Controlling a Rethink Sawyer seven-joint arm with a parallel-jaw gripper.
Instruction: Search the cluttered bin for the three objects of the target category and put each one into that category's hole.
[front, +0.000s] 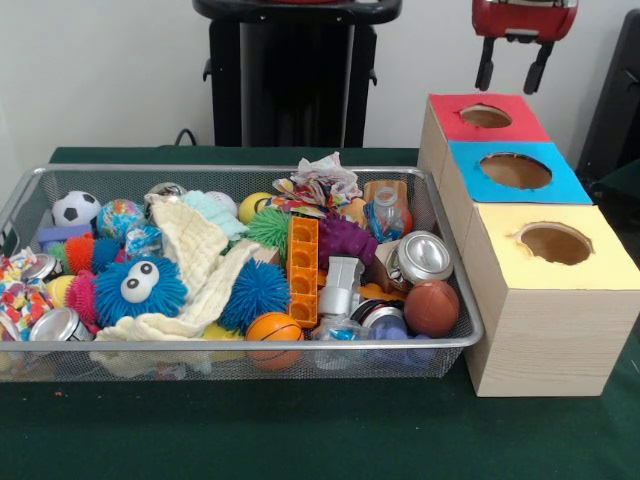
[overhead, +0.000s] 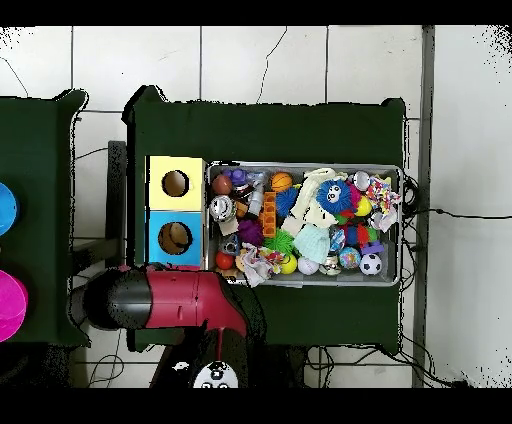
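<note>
**Sorting station, stock as it stands: no plush animal showing in the bin**

Item 1. Long, shallow silver wire-mesh bin (front: 440, 262), at the left of the green tabletop (front: 300, 430) seen from across it. Contents, left to right: black-and-white mini football (front: 76, 208); silver drinks can (front: 58, 325); blue spiky rubber puffer ball with googly eyes (front: 140, 288); cream knitted cloth (front: 205, 262); small orange basketball (front: 273, 331); orange plastic brick strip (front: 303, 270); purple spiky puffer (front: 347, 240); brown mini American football (front: 431, 307). No tan teddy, striped tiger or pale plush animal can be picked out; whether any lies buried under the heap cannot be told.

Item 2. Pale wood box (front: 530, 340) with three round holes, touching the bin's right end. Yellow surround nearest, blue in the middle, and the red-surround hole (front: 485, 116) farthest back, toward the robot. Nothing pokes out of any hole.

Item 3. Red and black arm's tool (front: 512, 68), hanging above and just behind the red-surround hole, its two dark fingers (front: 485, 64) spread apart and carrying nothing.

Assessment: the task looks near its end, possibly complete; at most, hidden animals remain to be dug out.

Surroundings: green cloth over the tabletop; white wall behind; pale tiled floor with trailing cables, seen from overhead; a second green-covered table (overhead: 30, 200) beside this one.
</note>
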